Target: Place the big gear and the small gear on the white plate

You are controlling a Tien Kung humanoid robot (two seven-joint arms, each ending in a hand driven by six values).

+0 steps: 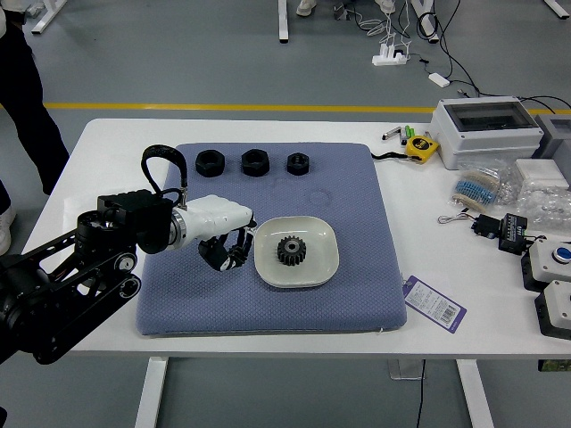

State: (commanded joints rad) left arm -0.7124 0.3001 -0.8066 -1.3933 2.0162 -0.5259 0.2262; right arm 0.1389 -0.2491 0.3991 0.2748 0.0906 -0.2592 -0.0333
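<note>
White plate (321,266): one, shallow, off-white, squarish with rounded corners and a raised rim; upright, lying flat on the blue-grey mat (357,303), a little to the right of its middle.

Gear (292,259): one, black or dark grey, round, toothed all about the edge, with a raised centre; flat on the floor of the plate, near its middle, teeth apart from the rim. Whether big or small, cannot be told.

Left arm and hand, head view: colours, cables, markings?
Left arm: glossy black, round pale-rimmed joint parts. Thick black cable loops above the wrist; silvery ring there. Left hand: smooth white shell on its back. No readable markings.
</note>
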